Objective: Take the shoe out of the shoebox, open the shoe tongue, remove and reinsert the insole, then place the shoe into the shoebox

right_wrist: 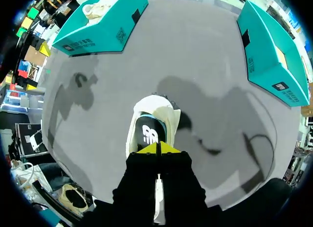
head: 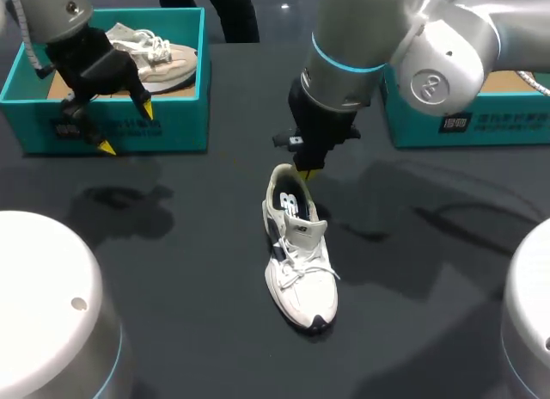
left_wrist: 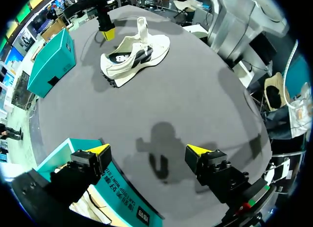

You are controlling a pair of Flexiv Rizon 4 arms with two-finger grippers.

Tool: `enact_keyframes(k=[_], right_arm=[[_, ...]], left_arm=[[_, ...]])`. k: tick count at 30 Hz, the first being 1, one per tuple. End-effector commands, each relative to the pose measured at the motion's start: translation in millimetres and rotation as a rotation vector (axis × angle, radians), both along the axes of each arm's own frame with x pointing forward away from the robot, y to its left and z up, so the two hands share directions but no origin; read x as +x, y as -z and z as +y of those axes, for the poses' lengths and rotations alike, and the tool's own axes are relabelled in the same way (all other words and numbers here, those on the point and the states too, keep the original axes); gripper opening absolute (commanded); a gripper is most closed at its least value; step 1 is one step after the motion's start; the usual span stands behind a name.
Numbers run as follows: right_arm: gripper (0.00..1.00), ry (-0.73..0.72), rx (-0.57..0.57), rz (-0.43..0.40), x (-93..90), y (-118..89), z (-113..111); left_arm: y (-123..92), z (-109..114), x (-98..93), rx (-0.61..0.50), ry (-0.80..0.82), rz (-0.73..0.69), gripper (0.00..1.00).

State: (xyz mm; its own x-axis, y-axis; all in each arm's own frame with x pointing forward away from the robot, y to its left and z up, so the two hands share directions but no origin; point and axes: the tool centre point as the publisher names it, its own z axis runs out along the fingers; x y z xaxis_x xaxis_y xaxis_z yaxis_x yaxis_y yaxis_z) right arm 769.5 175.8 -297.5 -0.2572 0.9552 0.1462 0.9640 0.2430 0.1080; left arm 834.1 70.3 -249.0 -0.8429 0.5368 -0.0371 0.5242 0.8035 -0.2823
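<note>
The white sneaker point(head: 298, 253) is out of its box and sits upright on the dark table point(head: 189, 270), about mid-frame in the head view, toe pointing at the bottom edge. Its tongue point(head: 302, 227) stands up and back, so the opening is wide enough to see the dark insole point(right_wrist: 149, 134) lying flat inside. Probably that's on purpose, so the fingers have a way in.

The right gripper point(head: 307, 171) hangs just above the heel end, yellow tips pressed together with no gap. It can't be made out whether they've pinched the insole's back edge or are only touching the heel rim. Looks like the robot's at the insole part of the job, either way.

The left gripper point(head: 127, 128) is parked in the upper left, fingers spread wide and holding nothing. It's over the front wall of the left teal shoebox point(head: 185, 128), which has a beige sneaker point(head: 163, 59) in it. My guess is it's staying out of the way. A second teal shoebox point(head: 481, 124) sits at the upper right, likely where the white shoe ends up.
</note>
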Motion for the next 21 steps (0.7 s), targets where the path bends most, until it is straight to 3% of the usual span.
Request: enact_keyframes(k=[1, 2, 12, 21], right_arm=[[0.00, 0.070, -0.116, -0.030, -4.0, 14, 16], [0.00, 0.127, -0.135, -0.043, -5.7, 12, 14], [0.00, 0.127, -0.135, -0.043, -5.7, 12, 14], [0.00, 0.102, -0.197, -0.070, 3.3, 49, 12]], left_arm=[[-1, 0, -0.6, 0.002, 0.000, -0.001, 1.00], [-1, 0, -0.6, 0.002, 0.000, -0.001, 1.00], [-1, 0, -0.6, 0.002, 0.000, -0.001, 1.00], [-1, 0, -0.6, 0.002, 0.000, -0.001, 1.00]])
